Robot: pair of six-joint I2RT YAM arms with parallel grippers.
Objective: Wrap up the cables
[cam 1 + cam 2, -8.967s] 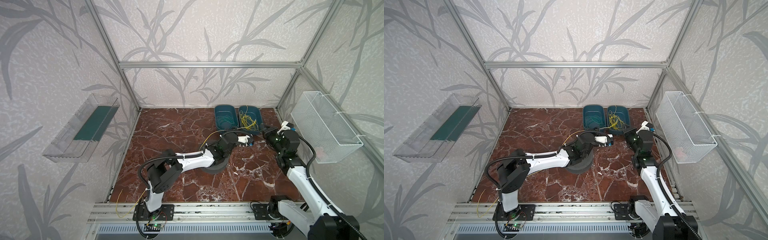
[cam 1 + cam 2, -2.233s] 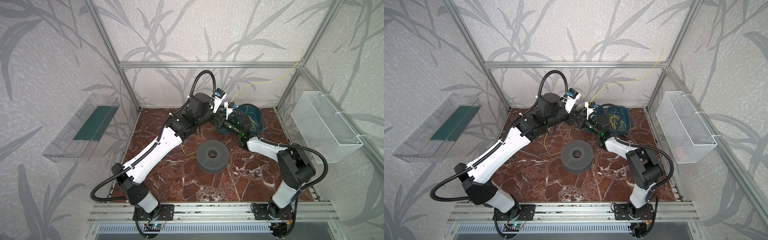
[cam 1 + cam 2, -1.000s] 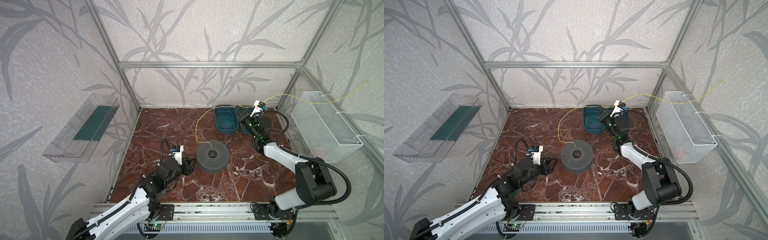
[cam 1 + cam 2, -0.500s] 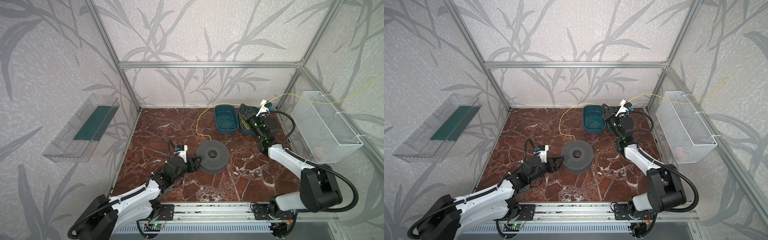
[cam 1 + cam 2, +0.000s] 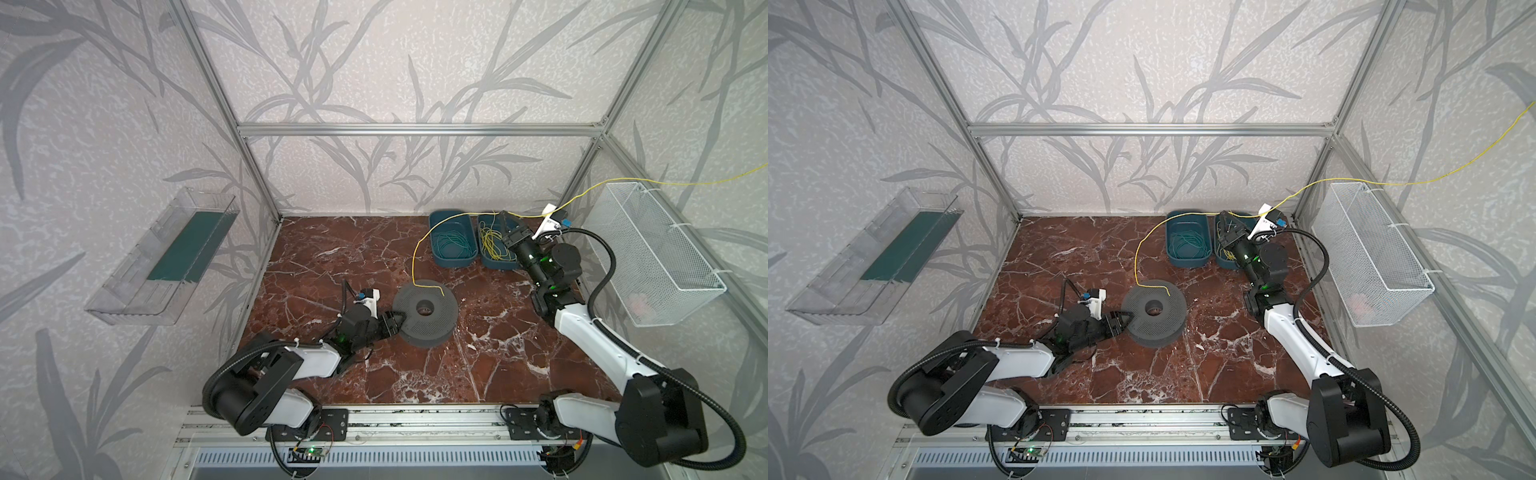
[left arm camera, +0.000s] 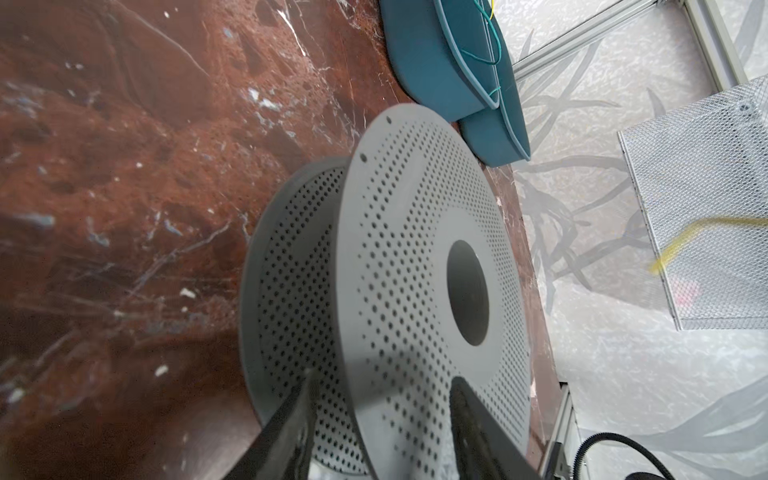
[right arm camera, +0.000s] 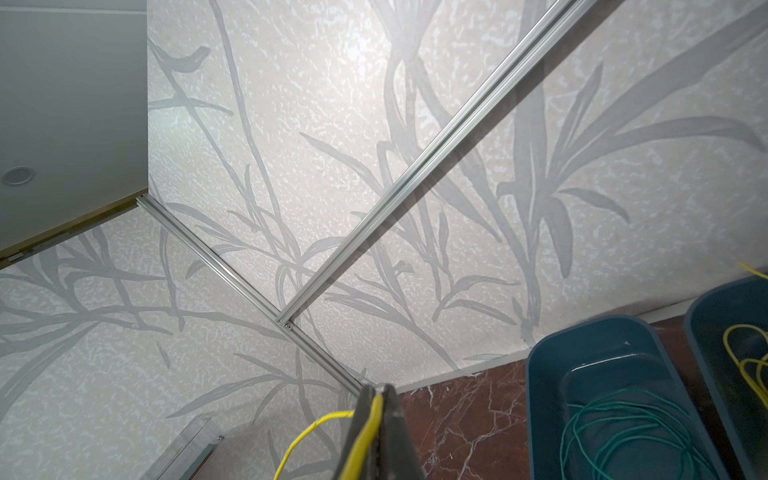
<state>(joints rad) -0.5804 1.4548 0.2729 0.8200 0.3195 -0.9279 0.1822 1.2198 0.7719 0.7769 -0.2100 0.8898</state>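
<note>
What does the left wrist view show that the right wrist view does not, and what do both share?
Only left wrist: the grey perforated spool, the left hand open astride its upper flange, the white mesh basket. Only right wrist: the right hand shut on the yellow cable. Both: the two teal bins, the marble floor, a stretch of yellow cable.

A teal bin (image 5: 453, 262) sits just beside a second teal bin (image 5: 496, 266) at the back of the marble table (image 5: 332, 249); a white mesh basket (image 5: 665, 266) and a clear tray (image 5: 137, 286) hang on opposite walls.
</note>
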